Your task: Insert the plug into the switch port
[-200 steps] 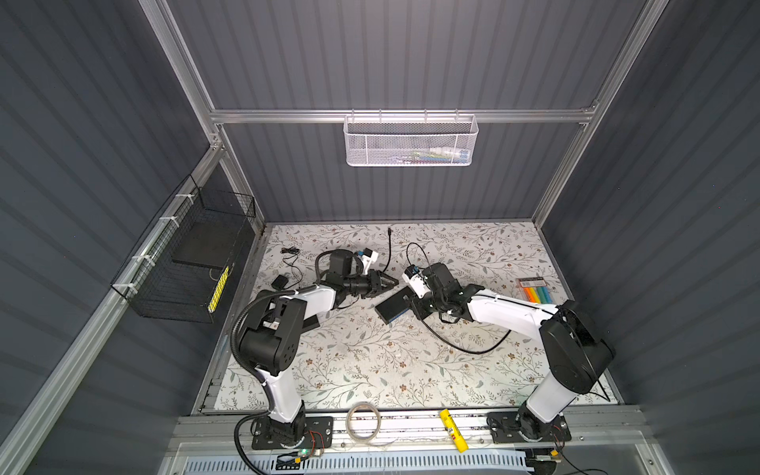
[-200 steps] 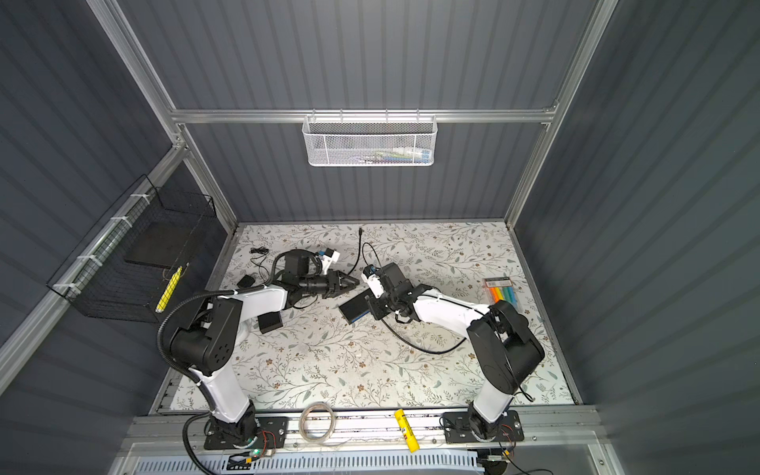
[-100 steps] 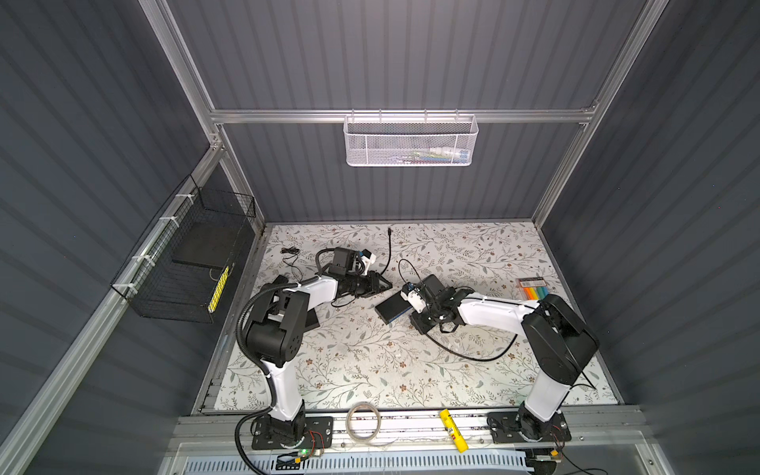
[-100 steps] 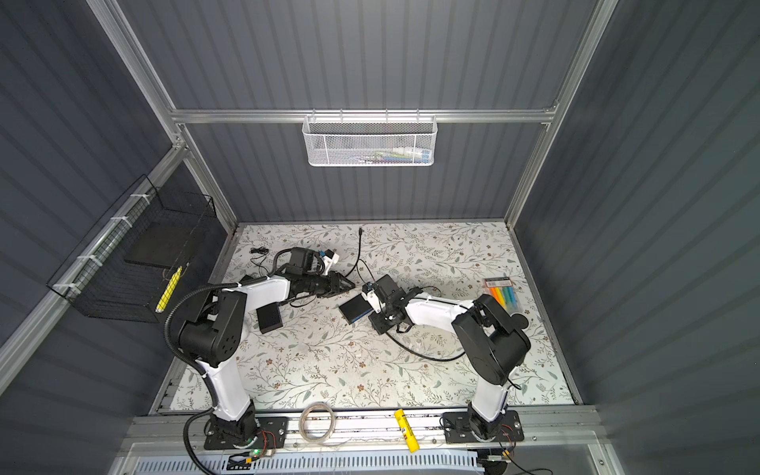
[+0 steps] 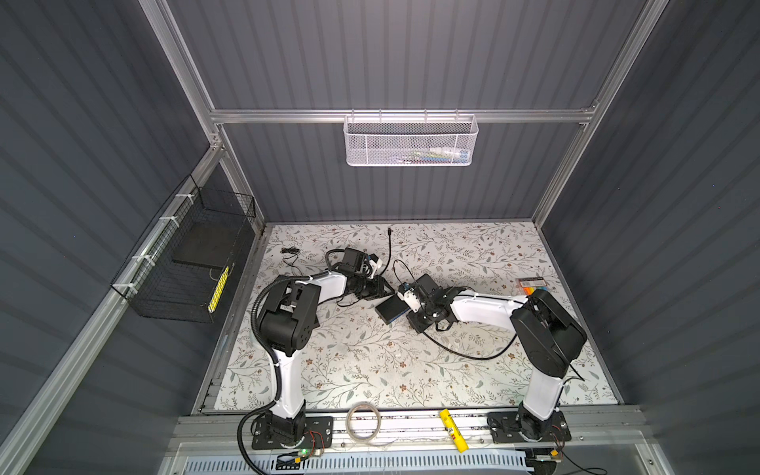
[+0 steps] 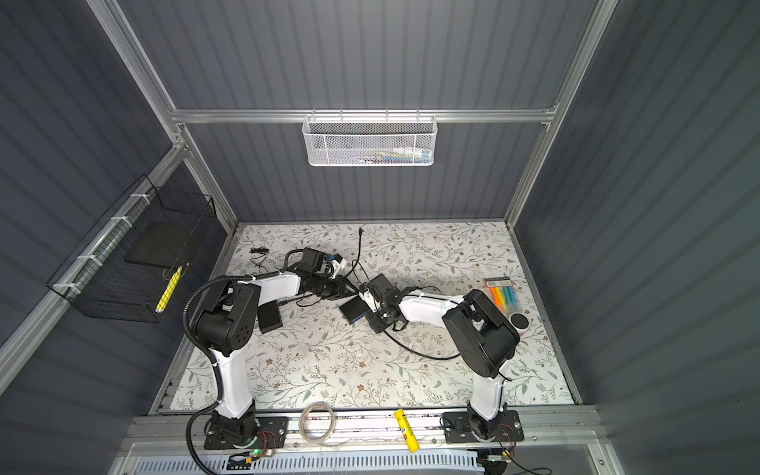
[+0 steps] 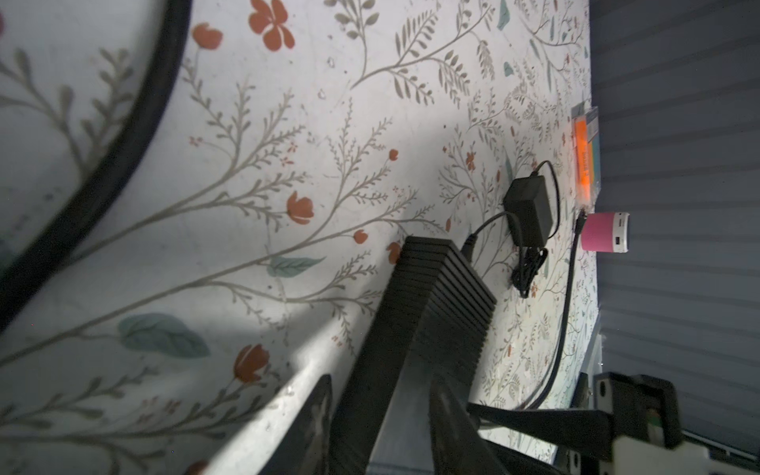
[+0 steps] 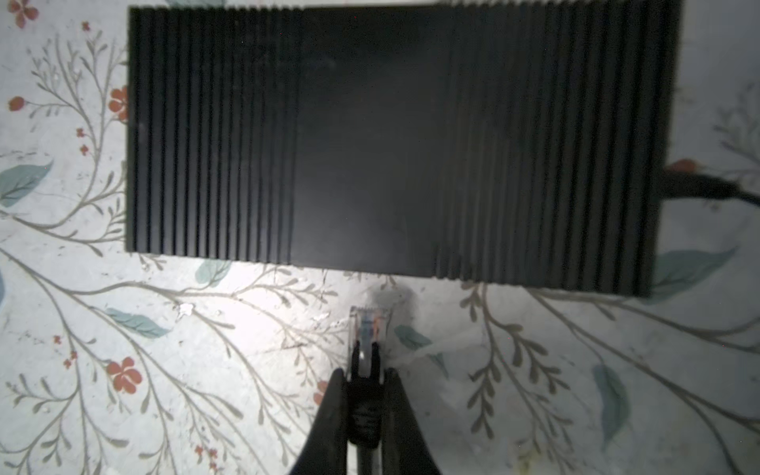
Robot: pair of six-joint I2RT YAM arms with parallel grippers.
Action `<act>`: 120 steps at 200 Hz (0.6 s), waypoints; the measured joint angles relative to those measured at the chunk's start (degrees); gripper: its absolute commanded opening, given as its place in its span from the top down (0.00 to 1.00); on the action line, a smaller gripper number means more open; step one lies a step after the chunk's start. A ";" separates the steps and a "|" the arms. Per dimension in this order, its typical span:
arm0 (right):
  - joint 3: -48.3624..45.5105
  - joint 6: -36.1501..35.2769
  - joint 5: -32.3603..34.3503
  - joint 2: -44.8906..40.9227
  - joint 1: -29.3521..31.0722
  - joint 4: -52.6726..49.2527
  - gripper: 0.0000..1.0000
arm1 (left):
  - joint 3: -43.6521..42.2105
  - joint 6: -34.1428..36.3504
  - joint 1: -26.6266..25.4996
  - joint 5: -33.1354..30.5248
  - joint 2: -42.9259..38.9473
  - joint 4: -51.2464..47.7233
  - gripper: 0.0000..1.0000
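Moved: right gripper (image 8: 364,376) has come down during the last second, up to the right edge of the flat black rectangular plastic switch (image 8: 390,144), which lies where it lay.
Plug: small clear plastic modular plug (image 8: 367,329), orange-tinted wires inside, black rubber boot behind. Its tip faces the switch's long side, just short of it, with a strip of cloth between.
Right gripper: pinched tight on the plug's boot, one tapering black finger (image 8: 329,411) on each side.
Switch: fine ribs across both ends, a smooth band in the middle, lying mid-table. A blue strip shows along its near-right edge in both top views, and a thin black power lead (image 8: 707,189) enters one short end.
Left gripper (image 5: 383,288): at the switch's far-left corner, jaws part-way apart. In the left wrist view the switch body runs between its dark fingers (image 7: 316,419); whether they press on it I cannot tell.
Cable: round black cable (image 5: 477,358) curving from the plug across the near right.
Table: white cloth (image 5: 370,378) printed with grey-green sprigs and small red flowers.
Around: boxy black power adapter (image 7: 528,214) beyond the switch; pink cylindrical speaker (image 7: 604,232) and pack of bright highlighters (image 6: 503,294) by the right wall; white mesh basket (image 5: 411,140) on the far wall.
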 measured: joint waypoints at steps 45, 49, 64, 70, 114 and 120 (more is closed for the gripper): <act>2.12 -0.09 0.85 1.33 -0.04 -0.44 1.00 | 1.53 1.51 -0.83 -0.28 1.27 -2.01 0.60; 2.27 -0.09 0.90 1.44 -0.07 -0.59 1.00 | 1.70 1.64 -0.85 -0.31 1.29 -2.01 0.60; 2.75 -0.09 1.07 1.79 -0.07 -1.01 1.00 | 2.49 1.95 -0.87 -0.28 1.70 -2.05 0.60; 2.89 -0.09 1.18 1.92 -0.09 -1.11 1.00 | 2.75 2.05 -1.03 -0.28 1.92 -2.03 0.60; 3.41 -0.07 1.49 2.10 -0.35 -1.75 1.00 | 3.52 2.54 -1.46 -0.04 2.95 -2.40 0.61; 3.41 -0.02 1.49 2.10 -0.39 -1.84 1.00 | 3.54 2.54 -1.51 -0.02 2.99 -2.40 0.61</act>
